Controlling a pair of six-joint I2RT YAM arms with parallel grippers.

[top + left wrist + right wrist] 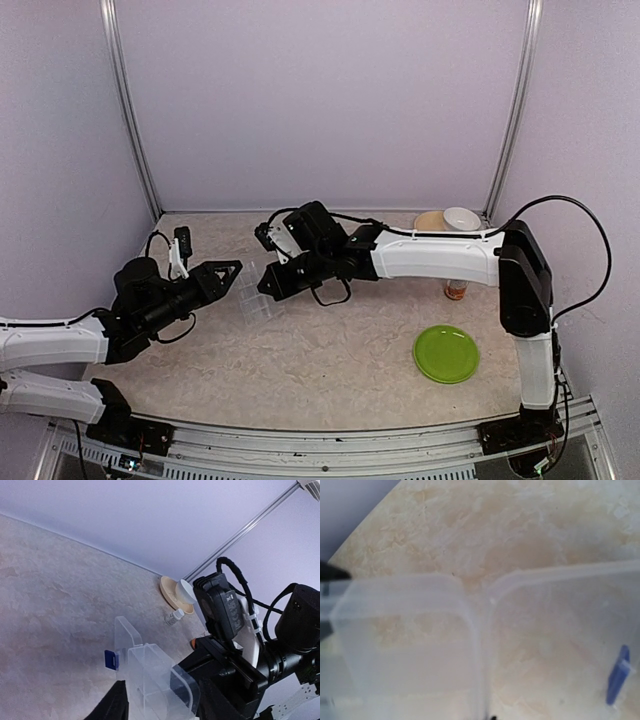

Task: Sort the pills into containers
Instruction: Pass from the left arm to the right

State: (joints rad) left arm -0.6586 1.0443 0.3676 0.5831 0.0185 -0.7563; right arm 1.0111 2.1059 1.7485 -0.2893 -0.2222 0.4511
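Steadying the pill organiser (257,302) is advised before filling; left gripper (237,268) is slightly parted, right gripper (267,286) closed, hold untellable.

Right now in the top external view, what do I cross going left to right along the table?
Left arm's base → pill organiser → green plate → right arm's base.
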